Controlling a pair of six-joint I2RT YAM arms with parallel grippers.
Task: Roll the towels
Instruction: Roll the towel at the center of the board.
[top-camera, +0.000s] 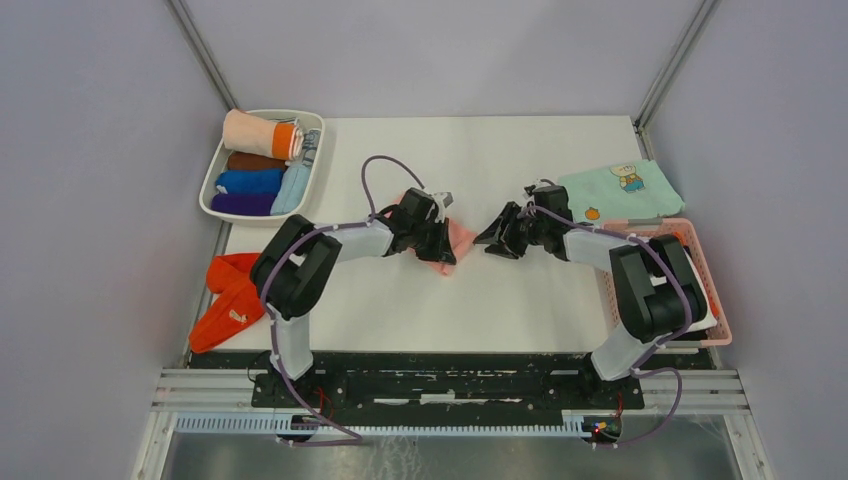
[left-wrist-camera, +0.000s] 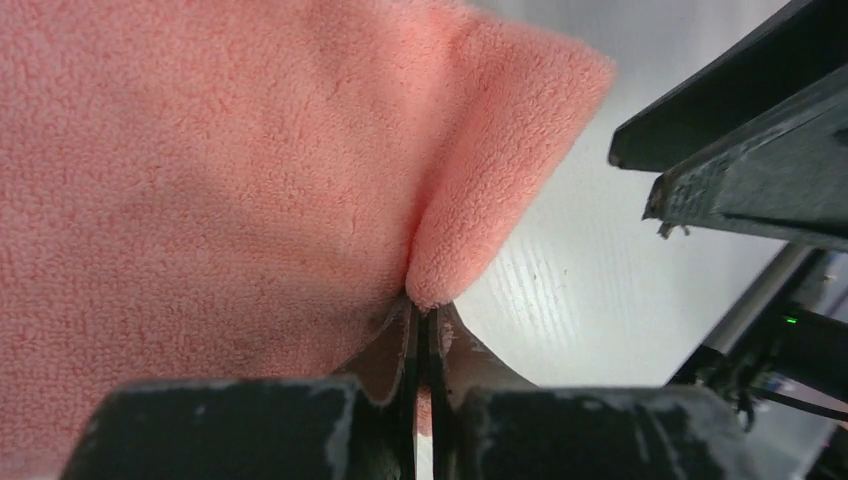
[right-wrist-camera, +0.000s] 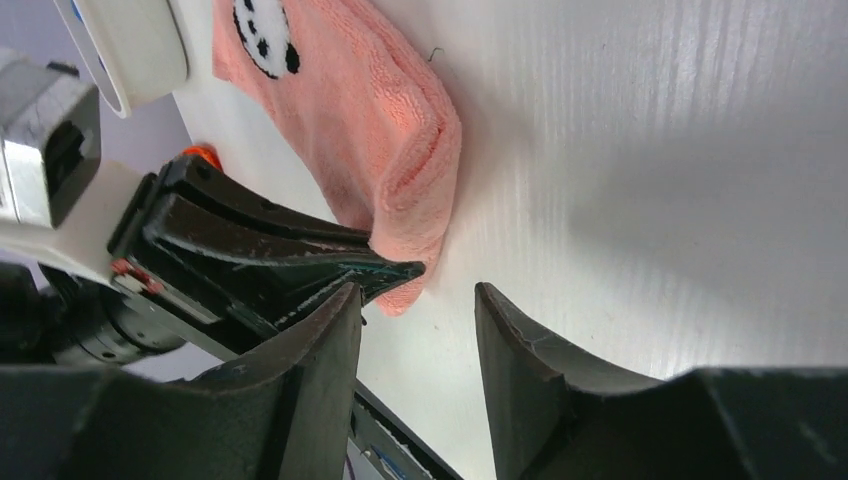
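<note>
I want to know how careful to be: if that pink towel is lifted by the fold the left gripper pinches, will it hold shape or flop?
Probably flop: the pink towel bunches into a soft fold where the left gripper pinches it. Likely light, as it looks like thin fleecy cloth. Its fuzzy surface should resist slipping from the jaws.

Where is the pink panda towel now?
In the top view the pink towel lies near the middle of the table, its folded corner pinched in the shut left claw; the open right claw is close on its right.
</note>
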